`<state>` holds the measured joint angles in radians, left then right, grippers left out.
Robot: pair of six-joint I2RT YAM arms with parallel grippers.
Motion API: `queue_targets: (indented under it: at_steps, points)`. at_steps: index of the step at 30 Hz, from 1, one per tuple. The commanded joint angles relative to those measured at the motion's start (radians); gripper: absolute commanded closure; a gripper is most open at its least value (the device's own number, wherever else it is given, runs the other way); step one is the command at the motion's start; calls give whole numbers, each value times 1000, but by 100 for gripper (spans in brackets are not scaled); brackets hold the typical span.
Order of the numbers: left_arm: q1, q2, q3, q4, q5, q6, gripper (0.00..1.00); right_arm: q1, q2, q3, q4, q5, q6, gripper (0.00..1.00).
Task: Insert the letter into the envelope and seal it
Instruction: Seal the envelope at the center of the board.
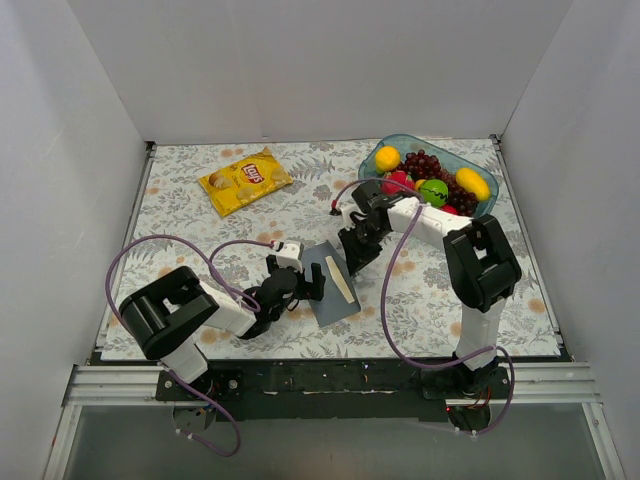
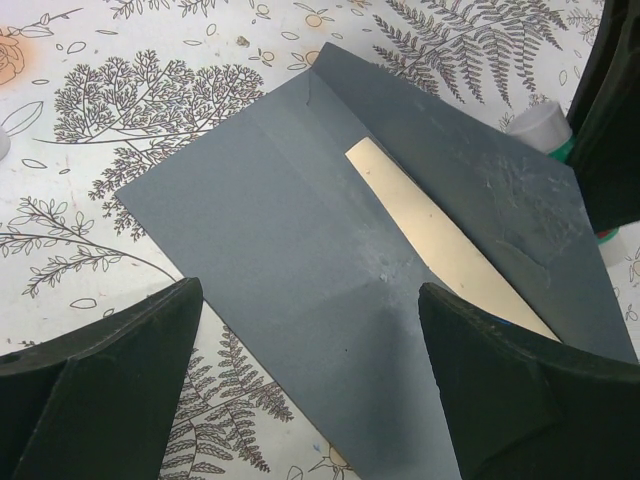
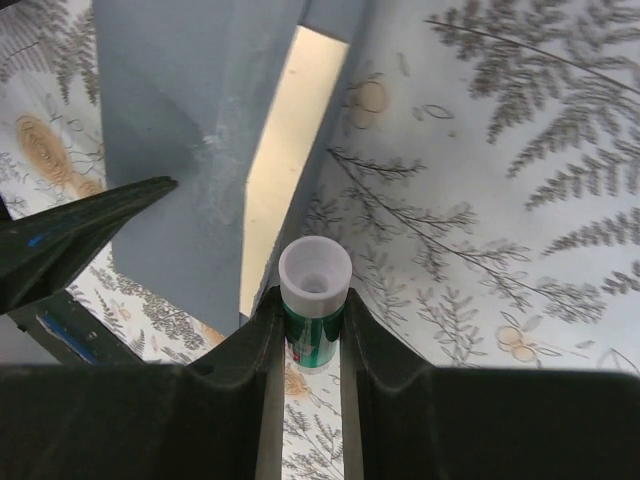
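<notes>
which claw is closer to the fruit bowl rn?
Right. The right claw, shut on a glue stick, is over the envelope's edge nearest the bowl. The left claw, open, is at the envelope's opposite side, farther off.

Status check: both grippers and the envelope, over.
Left gripper open over envelope. Right gripper shut on glue stick. Letter tucked in, cream strip showing; flap unsealed.

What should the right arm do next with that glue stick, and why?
Probably the right gripper should lower its glue stick onto the envelope flap: the letter already sits inside, one strip showing, and the flap is open.
</notes>
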<state>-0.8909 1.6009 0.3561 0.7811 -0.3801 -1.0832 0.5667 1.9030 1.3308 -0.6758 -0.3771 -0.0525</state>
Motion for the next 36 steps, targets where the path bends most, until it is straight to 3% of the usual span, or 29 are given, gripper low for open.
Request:
queue_targets:
  at_steps: [1, 21, 33, 34, 35, 36]
  points:
    - [6, 34, -19, -158, 53, -47, 11, 41, 8, 28, 18, -62, -4, 99]
    - [6, 8, -49, -146, 69, -80, 14, 128, 116, 50, 42, -75, 13, 99]
    - [32, -340, 23, -371, -82, -9, 18, 136, 142, 45, 32, -26, 13, 99]
    - [32, -352, 26, -373, -83, 2, 22, 136, 142, 45, 32, -26, 11, 99]
    - [33, -370, 32, -372, -80, 23, 35, 136, 142, 45, 32, -28, 11, 99]
    - [35, -377, 35, -373, -79, 25, 56, 136, 143, 45, 32, -26, 10, 99]
